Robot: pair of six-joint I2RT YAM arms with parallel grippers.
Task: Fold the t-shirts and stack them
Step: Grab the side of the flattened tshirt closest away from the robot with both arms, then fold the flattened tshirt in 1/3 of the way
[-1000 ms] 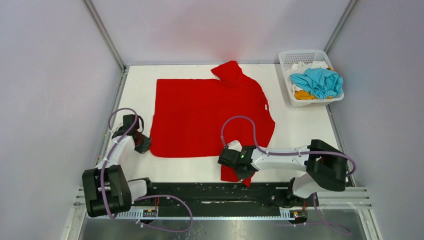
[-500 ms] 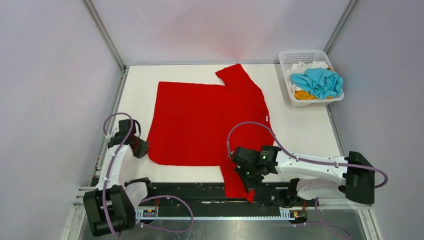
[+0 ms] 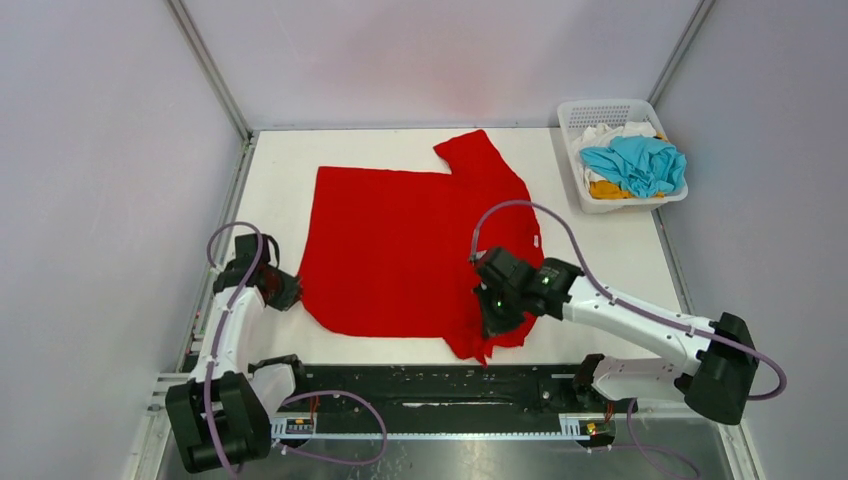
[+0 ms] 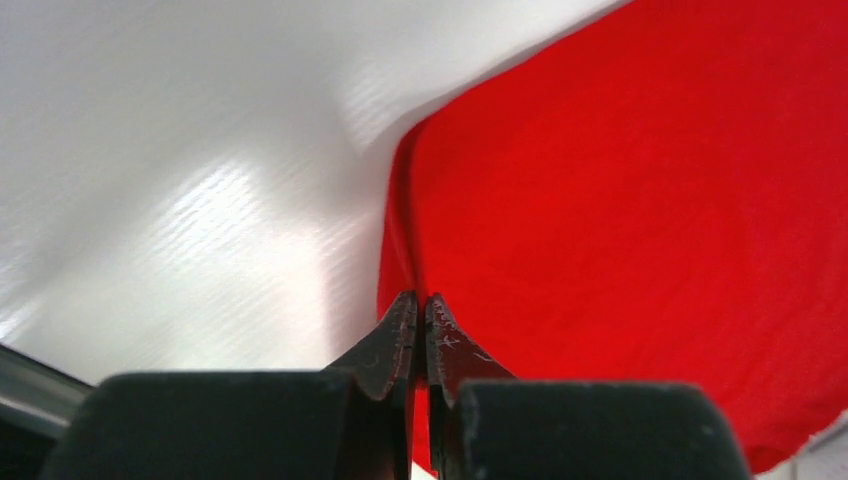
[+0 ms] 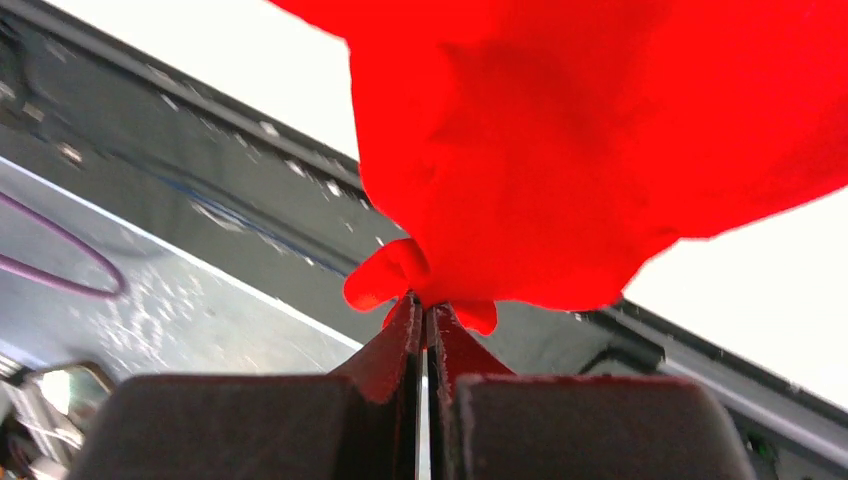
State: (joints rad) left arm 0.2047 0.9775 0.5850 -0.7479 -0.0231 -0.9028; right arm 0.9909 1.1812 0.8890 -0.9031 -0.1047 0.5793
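The red t-shirt (image 3: 400, 240) lies spread on the white table, one sleeve pointing to the back. My left gripper (image 3: 285, 291) is shut on its near-left hem corner; in the left wrist view (image 4: 420, 300) the cloth (image 4: 640, 200) runs between the closed fingertips. My right gripper (image 3: 490, 322) is shut on the near-right sleeve and holds it lifted; in the right wrist view (image 5: 424, 305) the bunched red cloth (image 5: 560, 150) hangs from the tips. The turquoise-blue shirt (image 3: 632, 163), the orange-yellow one (image 3: 605, 189) and the white one (image 3: 610, 131) lie in the basket.
A white perforated basket (image 3: 580, 120) stands at the back right of the table. The black rail (image 3: 430, 385) with the arm bases runs along the near edge. Grey walls close in the table on both sides and at the back.
My right gripper has lifted the near-right sleeve. The shirt has shifted a little toward the near edge. My left gripper has barely moved.
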